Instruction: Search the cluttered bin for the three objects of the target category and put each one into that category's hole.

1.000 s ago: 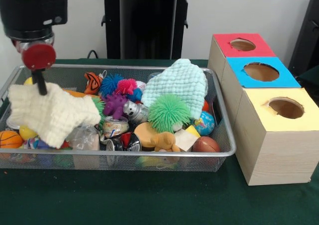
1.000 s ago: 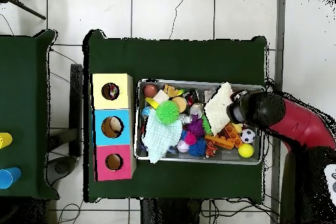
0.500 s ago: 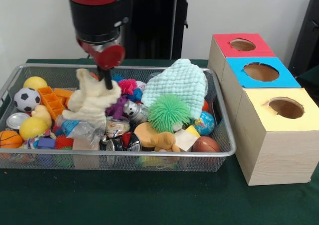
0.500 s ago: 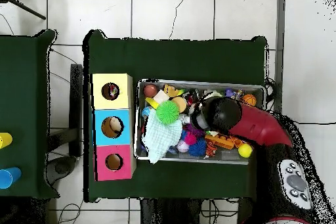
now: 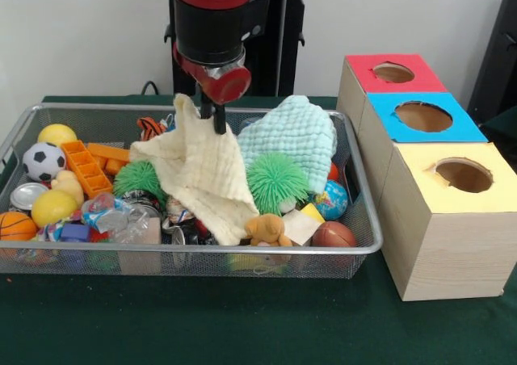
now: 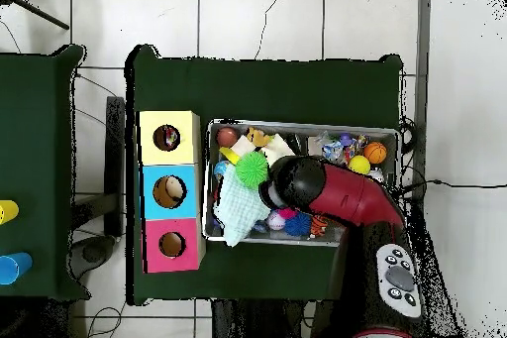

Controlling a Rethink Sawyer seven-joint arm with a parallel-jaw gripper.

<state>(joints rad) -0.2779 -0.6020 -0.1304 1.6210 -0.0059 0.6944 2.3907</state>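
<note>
In the front view, the green table (image 5: 242, 325) lies nearest, with the wire bin (image 5: 186, 260) on it. Along the bin's near wall sit a basketball (image 5: 14, 225), a brown ball (image 5: 333, 234) and a small tan plush (image 5: 266, 229). Just behind them are a yellow ball (image 5: 53, 206), a tin can (image 5: 26, 194), crinkled clear wrap (image 5: 121, 220) and a globe ball (image 5: 331, 199).

To the right of the bin stand three boxes in a row, touching one another: the yellow box (image 5: 452, 220) nearest, the blue box (image 5: 420, 119) behind it, and the red box (image 5: 388, 74) farthest. Each has a round hole in its top.

In the middle of the bin a cream cloth (image 5: 202, 171) hangs from the gripper (image 5: 218, 123), which is clamped on its upper edge. The cloth's lower end drapes down over the clutter to the near wall. A green spiky ball (image 5: 276, 181) sits just right of the cloth, and another green spiky ball (image 5: 137, 177) just left of it. Behind the right one a mint cloth (image 5: 295, 139) lies heaped toward the bin's far right corner.

At the left, a soccer ball (image 5: 39, 161) and an orange block (image 5: 85, 167) lie near another yellow ball (image 5: 56, 133) by the far wall.

In the overhead view the arm (image 6: 347, 200) covers the middle of the bin, and the mint cloth lies at the end next to the boxes.
</note>
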